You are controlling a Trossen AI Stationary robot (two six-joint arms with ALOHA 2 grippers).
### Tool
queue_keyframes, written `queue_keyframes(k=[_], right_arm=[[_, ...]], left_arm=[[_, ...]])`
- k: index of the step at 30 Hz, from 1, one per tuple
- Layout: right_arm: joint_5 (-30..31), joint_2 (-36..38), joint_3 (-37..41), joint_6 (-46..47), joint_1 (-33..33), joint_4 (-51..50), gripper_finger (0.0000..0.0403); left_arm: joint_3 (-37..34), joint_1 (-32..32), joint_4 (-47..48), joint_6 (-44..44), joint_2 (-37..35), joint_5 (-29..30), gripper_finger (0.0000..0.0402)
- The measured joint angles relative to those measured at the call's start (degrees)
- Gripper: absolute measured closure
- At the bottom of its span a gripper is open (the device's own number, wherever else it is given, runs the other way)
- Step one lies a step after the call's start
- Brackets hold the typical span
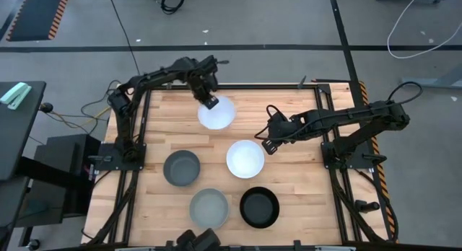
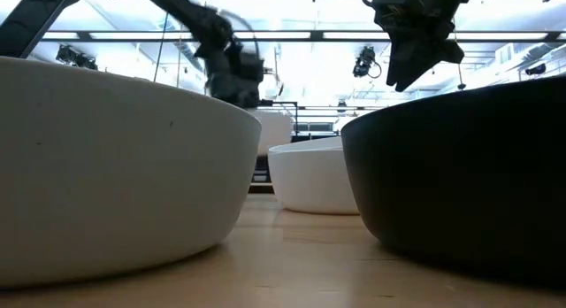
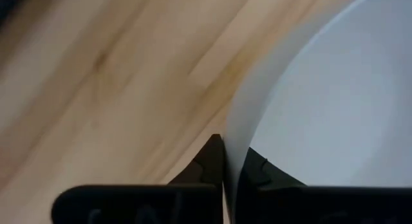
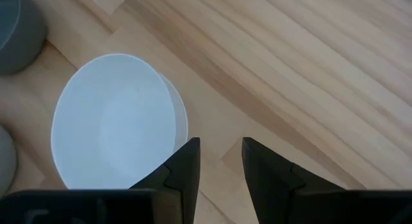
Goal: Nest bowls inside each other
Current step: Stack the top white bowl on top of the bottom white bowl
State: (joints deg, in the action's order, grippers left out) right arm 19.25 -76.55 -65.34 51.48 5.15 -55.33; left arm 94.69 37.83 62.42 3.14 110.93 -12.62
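My left gripper (image 1: 210, 102) is at the far middle of the table, shut on a white bowl (image 1: 217, 114). A second white bowl (image 1: 245, 159) rests on its base at the table's centre, and in the right wrist view this white bowl (image 4: 116, 121) seems to show a double rim. My right gripper (image 4: 219, 153) is open and hangs above the bare wood just right of it, touching nothing. Nearer me stand a dark grey bowl (image 1: 181, 168), a light grey-green bowl (image 1: 208, 208) and a black bowl (image 1: 259, 207). A third white bowl does not show apart. My left gripper (image 3: 230, 147) pinches the white bowl's rim (image 3: 233, 130) on its far-left side, one finger inside the bowl and one outside. The fingers come from above, pointing down. Whether the bowl's base is on the table I cannot tell.
Bare wood lies along the table's right side (image 1: 317, 193) and left edge (image 1: 151, 114). In the low view the light grey-green bowl (image 2: 106, 166) and the black bowl (image 2: 460, 166) stand close in front, with the centre white bowl (image 2: 309, 180) between them.
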Motion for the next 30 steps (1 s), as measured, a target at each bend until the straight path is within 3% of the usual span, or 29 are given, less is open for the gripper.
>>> queue_keyframes(k=[7, 13, 20, 30], right_arm=[[0.4, 0.3, 0.0, -1.9, 0.5, -1.0, 0.0280], [3.5, 6.0, 0.0, -4.0, 3.0, -3.8, 0.0284], [4.8, 17.2, 2.9, -4.0, 6.2, -5.5, 0.0296], [1.3, 30.2, 19.4, 3.5, 9.1, -4.9, 0.0315]], left_arm=[[15.9, -3.7, 9.4, -0.8, 0.0, 1.5, 0.0393], [23.5, -9.3, 14.9, 1.8, 0.0, 2.0, 0.0393], [25.1, -17.9, 13.8, 9.2, 0.3, 2.1, 0.0393], [25.0, -28.6, 8.9, 19.1, 4.5, 3.6, 0.0393]])
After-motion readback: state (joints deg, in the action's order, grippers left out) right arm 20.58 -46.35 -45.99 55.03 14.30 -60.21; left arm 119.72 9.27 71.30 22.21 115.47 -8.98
